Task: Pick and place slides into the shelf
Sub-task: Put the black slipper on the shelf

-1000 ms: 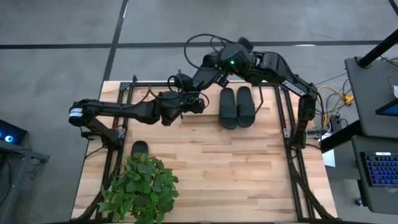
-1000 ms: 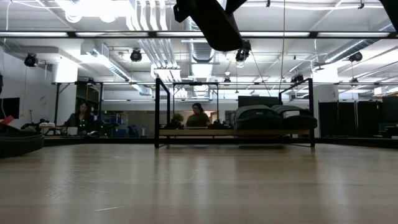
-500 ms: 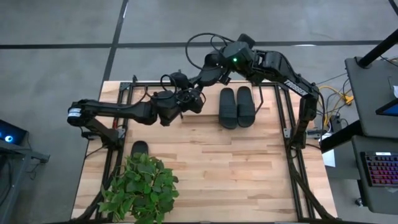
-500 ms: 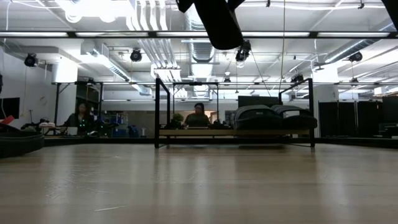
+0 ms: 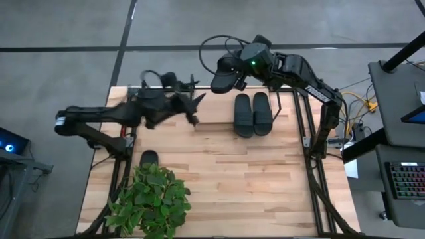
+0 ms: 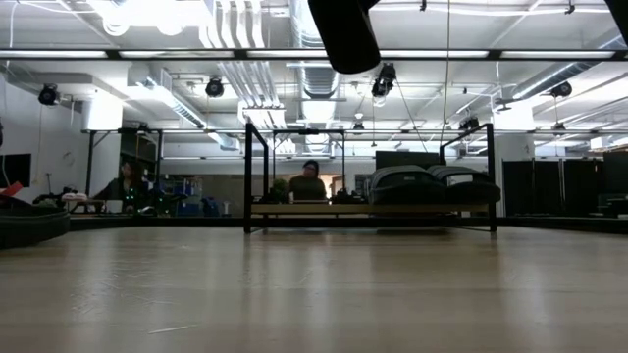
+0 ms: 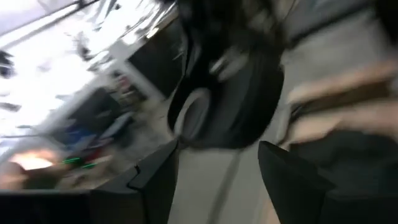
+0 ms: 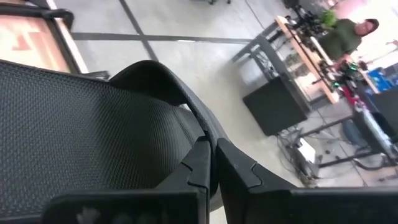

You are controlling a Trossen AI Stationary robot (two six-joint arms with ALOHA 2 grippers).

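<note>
Above shelf (image 5: pixel 206 99): right gripper (image 8: pixel 211 163) clamps slide (image 8: pixel 81 130).

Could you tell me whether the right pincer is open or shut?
Shut on a slide: in its wrist view, the right pincer has both fingers pressed together over the slide's edge.

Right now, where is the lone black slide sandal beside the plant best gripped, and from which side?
Probably at its exposed end, the one away from the green leafy plant. The black open-toe slide sandal lies flat on the wood table with leaves crowding its other end, so come straight down from above and pinch the sole edge there.
</note>
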